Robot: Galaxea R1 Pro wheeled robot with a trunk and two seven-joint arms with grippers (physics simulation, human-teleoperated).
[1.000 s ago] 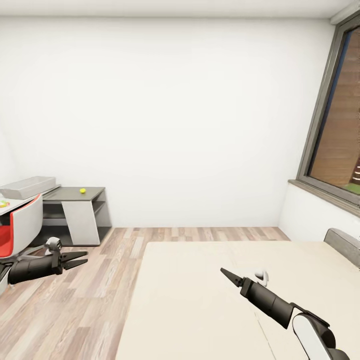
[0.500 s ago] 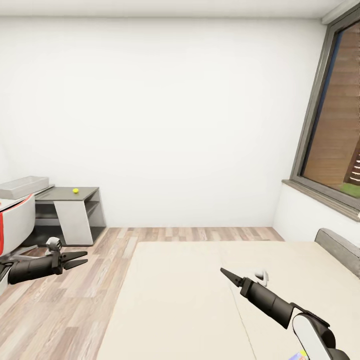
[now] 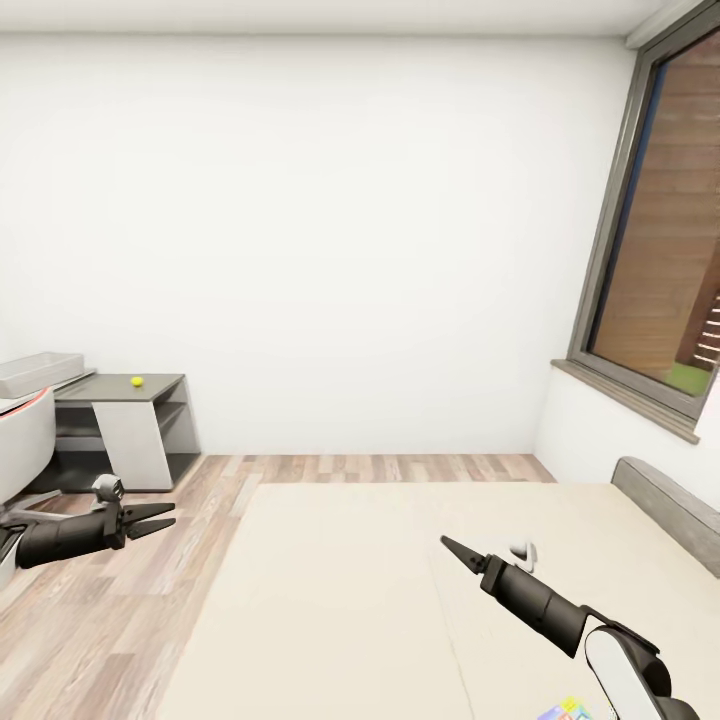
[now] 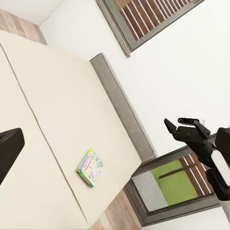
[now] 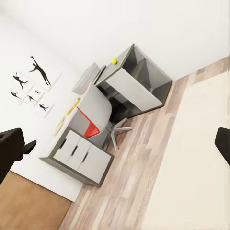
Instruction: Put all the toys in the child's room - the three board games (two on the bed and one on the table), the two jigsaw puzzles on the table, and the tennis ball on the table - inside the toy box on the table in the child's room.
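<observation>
The bed (image 3: pixel 380 590) spreads its cream mattress below my right arm. One board game (image 4: pixel 90 167), a flat green-edged box, lies toward the mattress's near end in the left wrist view; a colourful corner (image 3: pixel 566 709) peeks out by my right arm. At the far left stands the table (image 3: pixel 150 383), with the grey toy box (image 3: pixel 38 371) on its white top and the tennis ball (image 3: pixel 136 381) on the lower dark section. Over the wood floor my left gripper (image 3: pixel 160 520) is open and empty. Above the bed my right gripper (image 3: pixel 452 547) is also empty, its fingers (image 5: pixel 10 147) spread wide.
A red-and-white swivel chair (image 5: pixel 96 115) sits at the table, beside white drawers (image 5: pixel 79 155). Wood floor (image 3: pixel 130 600) runs between table and bed. A grey headboard (image 3: pixel 665 500) and a large window (image 3: pixel 660 250) are on the right. Small flat coloured items on the white top are too small to tell.
The camera has moved right: table, chair and toy box slid toward the left edge, more window and headboard show. Both arms hold the same pose.
</observation>
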